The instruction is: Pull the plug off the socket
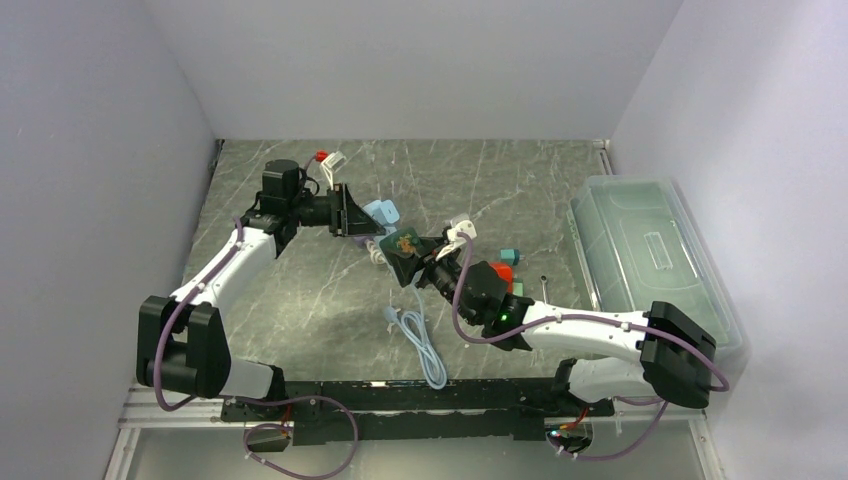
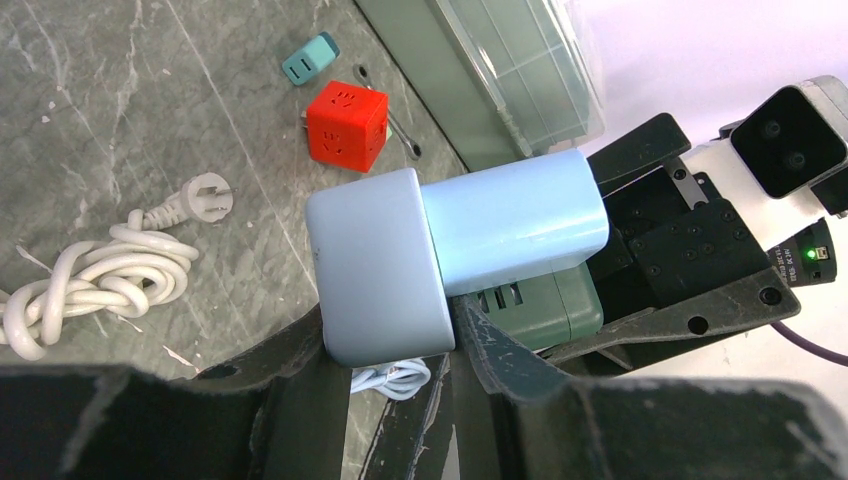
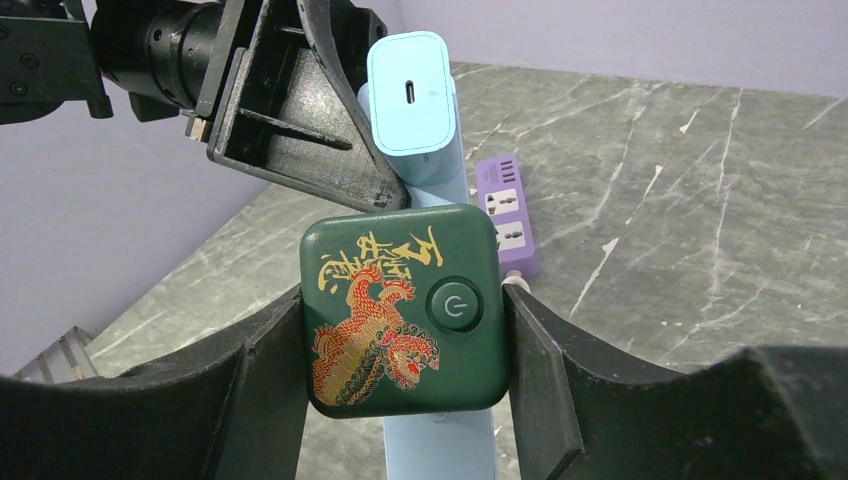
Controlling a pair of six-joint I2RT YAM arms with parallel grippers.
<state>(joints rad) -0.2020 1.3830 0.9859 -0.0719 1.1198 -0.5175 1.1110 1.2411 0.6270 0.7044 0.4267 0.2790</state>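
The blue socket strip hides most of the green plug (image 2: 540, 310) (their join unseen).

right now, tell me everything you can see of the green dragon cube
The green cube is dark, smooth plastic with rounded corners. Its face carries a gold-and-red dragon print and a round power button, and one side has slots. It hangs above the table, clamped on two sides by the right gripper's jaws. Its back meets a pale blue block held by the left gripper.
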